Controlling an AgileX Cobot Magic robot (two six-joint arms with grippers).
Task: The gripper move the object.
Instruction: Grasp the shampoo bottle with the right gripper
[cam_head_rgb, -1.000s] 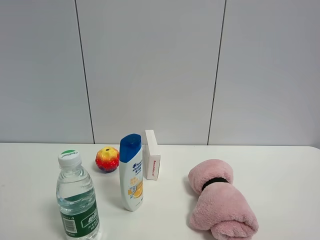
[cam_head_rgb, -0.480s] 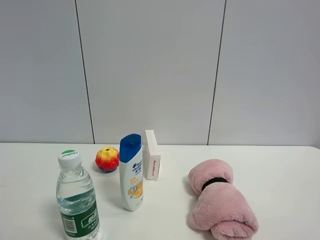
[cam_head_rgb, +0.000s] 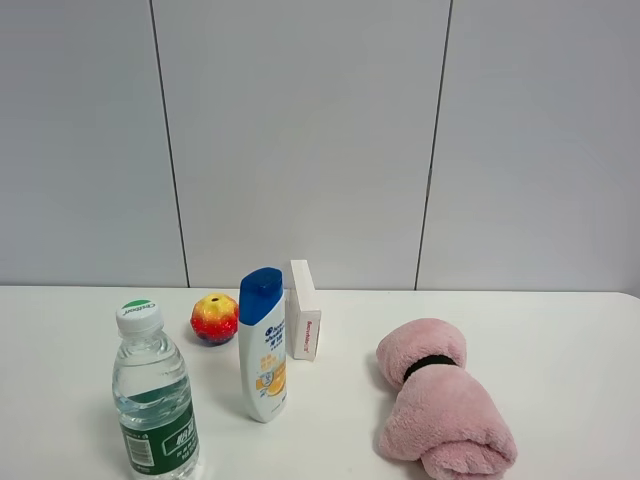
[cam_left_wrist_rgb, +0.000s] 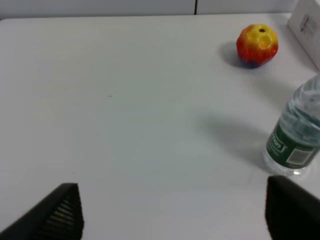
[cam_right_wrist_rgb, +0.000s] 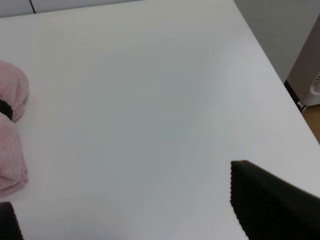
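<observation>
The white shampoo bottle (cam_head_rgb: 262, 345) with a blue cap and blue-and-orange label stands upright on the white table (cam_head_rgb: 560, 340), left of the middle. It does not show in either wrist view. Neither gripper appears in the exterior view. My left gripper (cam_left_wrist_rgb: 175, 220) is open and empty over bare table, its black fingertips (cam_left_wrist_rgb: 62, 212) wide apart, with the water bottle (cam_left_wrist_rgb: 295, 135) near one finger. My right gripper (cam_right_wrist_rgb: 135, 220) is open and empty over bare table, between the pink towel (cam_right_wrist_rgb: 12, 135) and the table's right edge.
A clear water bottle (cam_head_rgb: 155, 405) with a green label stands front left. A red-and-yellow ball (cam_head_rgb: 214, 317) and a small white box (cam_head_rgb: 303, 310) stand behind the shampoo bottle. A rolled pink towel (cam_head_rgb: 440, 400) lies to the right. The table edge (cam_right_wrist_rgb: 270, 65) drops to the floor.
</observation>
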